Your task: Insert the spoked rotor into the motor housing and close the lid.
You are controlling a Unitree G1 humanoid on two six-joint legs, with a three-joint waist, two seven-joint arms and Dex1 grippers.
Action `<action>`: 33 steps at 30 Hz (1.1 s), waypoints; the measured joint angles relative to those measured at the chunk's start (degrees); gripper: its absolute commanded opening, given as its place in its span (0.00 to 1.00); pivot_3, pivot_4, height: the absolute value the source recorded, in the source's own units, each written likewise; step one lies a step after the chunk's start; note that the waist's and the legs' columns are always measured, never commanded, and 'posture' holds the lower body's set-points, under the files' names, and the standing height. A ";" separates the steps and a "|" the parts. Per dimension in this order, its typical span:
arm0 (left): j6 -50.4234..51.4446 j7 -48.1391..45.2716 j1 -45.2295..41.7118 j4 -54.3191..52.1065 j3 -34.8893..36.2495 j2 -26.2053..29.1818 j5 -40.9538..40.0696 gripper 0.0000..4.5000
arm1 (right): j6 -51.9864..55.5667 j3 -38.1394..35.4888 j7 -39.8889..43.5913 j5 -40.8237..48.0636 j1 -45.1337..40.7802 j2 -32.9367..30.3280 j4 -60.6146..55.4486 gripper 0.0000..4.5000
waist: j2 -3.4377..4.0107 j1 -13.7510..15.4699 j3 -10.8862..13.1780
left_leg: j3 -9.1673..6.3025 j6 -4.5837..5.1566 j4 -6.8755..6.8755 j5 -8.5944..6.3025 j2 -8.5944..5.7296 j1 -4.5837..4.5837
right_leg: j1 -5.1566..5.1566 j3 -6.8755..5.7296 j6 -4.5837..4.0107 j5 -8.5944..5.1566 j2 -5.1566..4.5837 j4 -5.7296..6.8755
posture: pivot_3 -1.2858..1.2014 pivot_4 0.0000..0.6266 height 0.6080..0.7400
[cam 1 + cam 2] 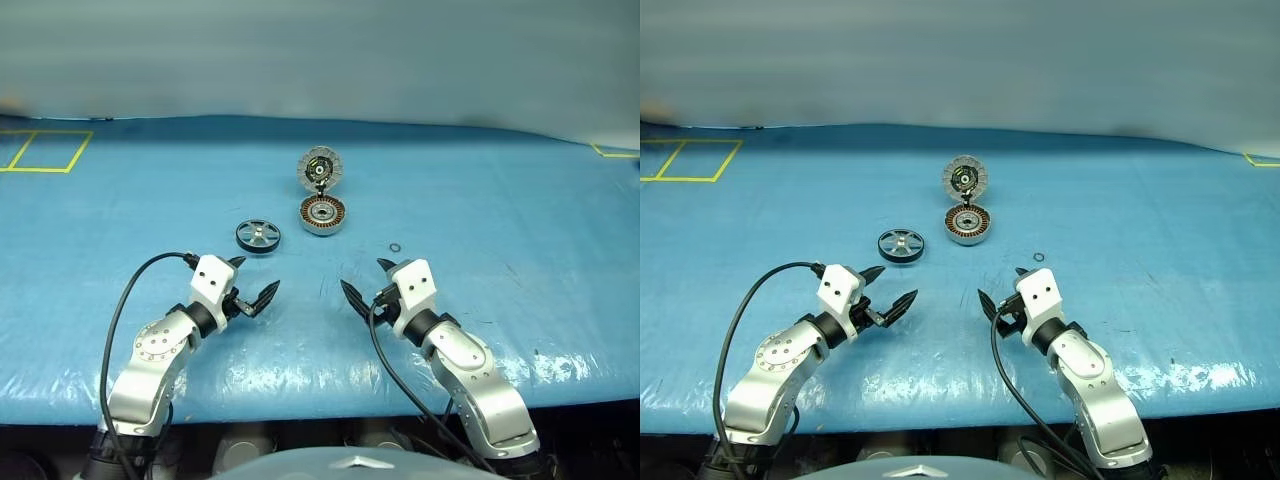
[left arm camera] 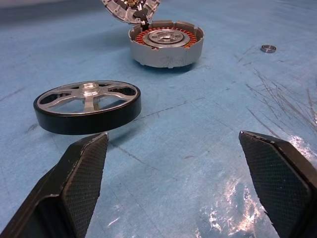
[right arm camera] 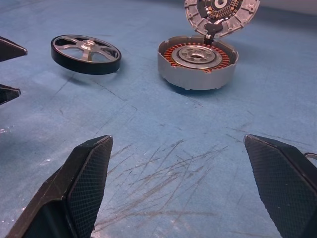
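Blue sheeting covers the tabletop [image 1: 520, 200], scuffed with fine scratches near the lower centre of the head views. Yellow tape [image 1: 45, 150] marks a rectangle at the upper left of the frame, and a second tape corner sits at the upper right edge.

The motor housing [image 1: 322, 215] rests flat just above frame centre, its copper-brown windings exposed around a silver hub. The lid [image 1: 321, 169] stands raised, hinged at the housing's far edge, its inner face turned toward the camera; the housing is open. The spoked rotor [image 1: 258, 236] lies flat on the sheeting to the lower left of the housing, near it but not touching, black rim outward and silver spokes up. A small thin metal ring [image 1: 395, 248] lies alone to the lower right of the housing.

The left tool [image 1: 252, 285] hovers at lower left of centre, below the rotor and apart from it, fingers spread wide and grasping nothing. The right tool [image 1: 366, 281] hovers at lower right of centre, likewise released with fingers spread and nothing between them. The two tools point inward toward each other with bare sheeting between. A black cable [image 1: 125, 300] loops from each wrist.
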 measured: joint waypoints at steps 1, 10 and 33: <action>-0.03 0.09 0.01 0.00 0.00 -0.01 0.15 1.00 | 0.00 0.00 0.03 0.00 -0.01 0.00 0.01 0.99 | 0.00 0.00 0.00 | 0.00 0.00 0.00 0.00 0.00 0.00 | 0.00 0.00 0.00 0.00 0.00 0.00 | 0.52 0.24 1.00; -0.26 0.18 0.23 0.00 0.00 -0.08 0.45 1.00 | 0.00 0.04 0.63 -0.08 -0.16 -0.02 0.27 0.99 | 0.00 0.00 0.00 | 0.00 0.00 0.00 0.00 0.00 0.00 | 0.00 0.00 0.00 0.00 0.00 0.00 | 0.52 0.24 1.00; -0.29 0.70 1.07 0.00 0.04 -0.57 0.86 1.00 | 5.65 -0.05 5.22 0.07 -8.87 -3.98 0.57 0.99 | 0.01 0.06 0.01 | -0.02 0.01 -0.01 0.01 -0.01 -0.03 | -0.02 0.00 0.00 0.01 0.01 0.00 | 0.52 0.24 1.00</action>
